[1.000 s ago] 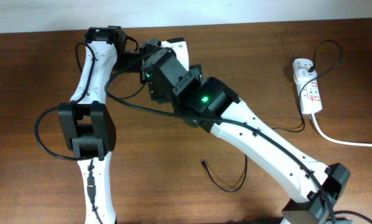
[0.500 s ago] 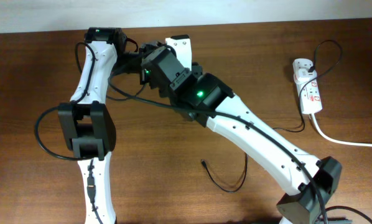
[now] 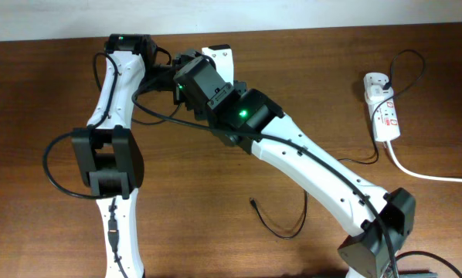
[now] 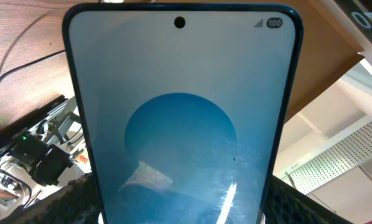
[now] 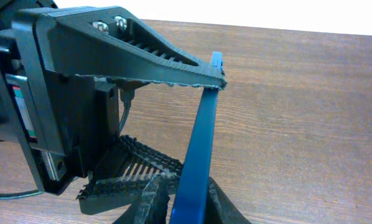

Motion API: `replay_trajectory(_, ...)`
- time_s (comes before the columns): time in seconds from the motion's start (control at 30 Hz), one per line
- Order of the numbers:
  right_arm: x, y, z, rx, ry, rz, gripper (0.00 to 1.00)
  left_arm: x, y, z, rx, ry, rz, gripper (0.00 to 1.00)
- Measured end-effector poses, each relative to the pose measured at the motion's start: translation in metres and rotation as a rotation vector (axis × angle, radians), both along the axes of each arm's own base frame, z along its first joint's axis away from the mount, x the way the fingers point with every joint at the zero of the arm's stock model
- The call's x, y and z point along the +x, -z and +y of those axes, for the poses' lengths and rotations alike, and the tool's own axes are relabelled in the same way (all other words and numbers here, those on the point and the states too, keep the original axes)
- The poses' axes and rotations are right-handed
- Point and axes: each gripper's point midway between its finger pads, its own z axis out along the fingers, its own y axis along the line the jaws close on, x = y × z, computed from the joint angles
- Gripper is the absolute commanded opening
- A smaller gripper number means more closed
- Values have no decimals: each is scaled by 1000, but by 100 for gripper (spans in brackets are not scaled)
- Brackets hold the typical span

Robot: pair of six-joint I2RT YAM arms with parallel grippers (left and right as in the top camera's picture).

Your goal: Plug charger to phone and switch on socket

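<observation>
Toward the far edge, left of centre: phone [image 4: 183, 124] met by both arms.
Left gripper [image 5: 198, 129] clamps the phone's sides; right gripper [image 5: 189, 202] straddles it, closing. A mistimed release could drop or twist it.

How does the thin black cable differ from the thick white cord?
The thin black cable is slimmer and darker than the thick white cord. The black cable loops and ends in a free tip; the white cord runs off the right edge. Both reach the white power strip.
</observation>
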Motion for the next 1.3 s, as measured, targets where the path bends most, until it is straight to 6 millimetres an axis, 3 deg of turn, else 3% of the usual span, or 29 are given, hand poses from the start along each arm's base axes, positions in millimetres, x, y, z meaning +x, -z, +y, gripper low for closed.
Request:
replay_trajectory(0.1,2,-1,-4,-4,14,-5,4,1,-1,3,-3,-7,0,82)
replay_trajectory(0.2,2,-1,-4,-5,14,-6,4,2,-1,3,-5,-9,0,88)
replay_trajectory(0.23,3,0,-4,-6,15,-4,4,2,-1,3,-7,-9,2,100)
replay_trajectory(0.27,3,0,-3,4,23,-6,4,2,-2,3,-11,-10,3,99)
replay_trajectory(0.43,13,-12,-26,247,393,-76,4,3,-5,2,-27,-10,-12,100)
replay_trajectory(0.5,8,-29,-29,531,586,-70,4,4,-5,2,-29,-10,-30,64)
replay_trajectory(0.53,4,-39,-29,692,678,-54,4,4,-5,2,-30,-11,-4,59)
replay_trajectory(0.67,-3,-42,-26,930,836,18,4,4,-8,2,-33,-17,122,55)
replay_trajectory(0.8,-19,-23,-32,1020,1018,118,4,4,-8,1,-26,-18,203,59)
replay_trajectory(1.0,-17,-23,-28,1090,1061,130,4,4,-8,1,-25,-18,213,53)
replay_trajectory(1.1,-11,-12,-23,1083,1069,133,4,4,-8,1,-25,-18,213,55)
replay_trajectory(1.2,-10,-9,-20,1084,1068,141,4,2,-8,-2,-25,-12,213,49)
replay_trajectory(1.3,-10,-8,-17,1090,1064,157,4,1,-8,-3,-24,-8,217,33)
